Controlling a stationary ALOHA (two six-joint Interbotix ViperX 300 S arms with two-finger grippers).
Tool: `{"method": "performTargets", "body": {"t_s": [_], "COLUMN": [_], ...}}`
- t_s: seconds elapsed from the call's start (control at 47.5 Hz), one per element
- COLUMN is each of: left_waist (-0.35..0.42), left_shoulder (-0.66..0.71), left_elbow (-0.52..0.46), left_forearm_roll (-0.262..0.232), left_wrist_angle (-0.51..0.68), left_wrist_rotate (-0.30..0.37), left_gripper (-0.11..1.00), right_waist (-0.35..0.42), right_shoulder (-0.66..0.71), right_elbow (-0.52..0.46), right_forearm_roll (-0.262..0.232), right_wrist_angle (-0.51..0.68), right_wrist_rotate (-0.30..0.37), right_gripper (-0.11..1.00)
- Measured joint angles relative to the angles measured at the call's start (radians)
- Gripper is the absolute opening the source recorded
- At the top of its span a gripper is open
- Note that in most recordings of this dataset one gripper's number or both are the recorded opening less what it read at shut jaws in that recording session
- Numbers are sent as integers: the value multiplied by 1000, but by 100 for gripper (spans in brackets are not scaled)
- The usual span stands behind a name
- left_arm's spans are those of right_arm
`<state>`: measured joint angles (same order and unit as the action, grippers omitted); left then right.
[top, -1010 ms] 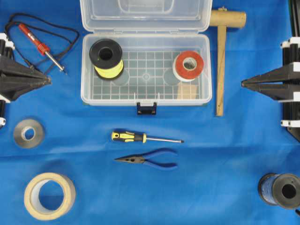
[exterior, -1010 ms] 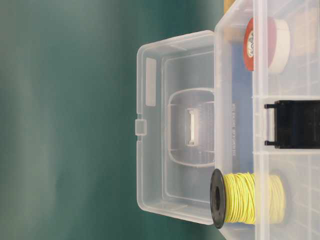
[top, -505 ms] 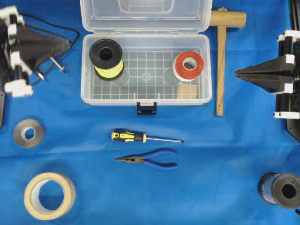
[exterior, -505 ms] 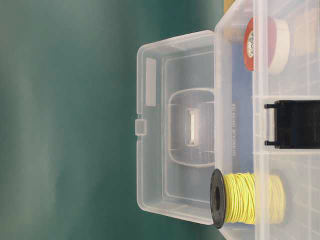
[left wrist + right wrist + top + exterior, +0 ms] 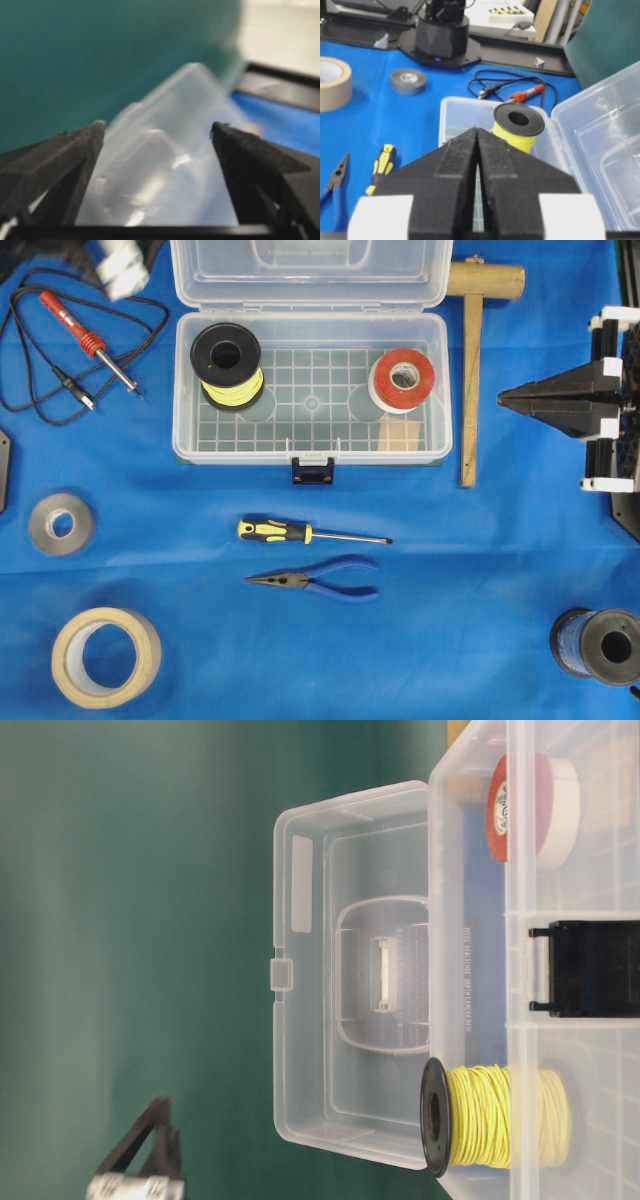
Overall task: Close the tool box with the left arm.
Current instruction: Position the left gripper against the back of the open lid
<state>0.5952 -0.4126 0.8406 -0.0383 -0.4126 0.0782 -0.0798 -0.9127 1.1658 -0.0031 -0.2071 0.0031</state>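
Left gripper [image 5: 157, 135] spread wide, holding nothing, up at far-left corner beside the raised lid [image 5: 310, 273]. Tool box [image 5: 312, 390] sits open at table's far centre, two spools inside. Approach step, I'd say: next, get behind the lid's top edge and push it forward onto the box.

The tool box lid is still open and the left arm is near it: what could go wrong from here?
1. The yellow wire spool stands tall inside the tool box; the lid might press on it and not shut fully.
2. The left end effector, open, faces the lid; a push off-centre could slide the box.
3. The soldering iron cable lies close by and could snag the arm.
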Motion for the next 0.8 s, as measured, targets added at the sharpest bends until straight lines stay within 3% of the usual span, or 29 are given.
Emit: {"method": "performTargets", "body": {"t_s": [0.295,0.484,0.8], "left_waist": [74,106,110], "left_shoulder": [267,422,497], "left_elbow": [-270,-426,-572], "left_forearm_roll": [0,0,3], "left_wrist_angle": [193,420,744], "left_wrist_rotate": [101,147,155], "left_gripper": [91,92,91], "right_waist": [-6,-8,-8], "right_shoulder": [8,9,21], "right_elbow": [0,0,0], "right_forearm_roll": [0,0,0], "right_wrist_angle": [23,34,37], "right_wrist_rotate": [0,0,-8], "right_gripper": [0,0,0]}}
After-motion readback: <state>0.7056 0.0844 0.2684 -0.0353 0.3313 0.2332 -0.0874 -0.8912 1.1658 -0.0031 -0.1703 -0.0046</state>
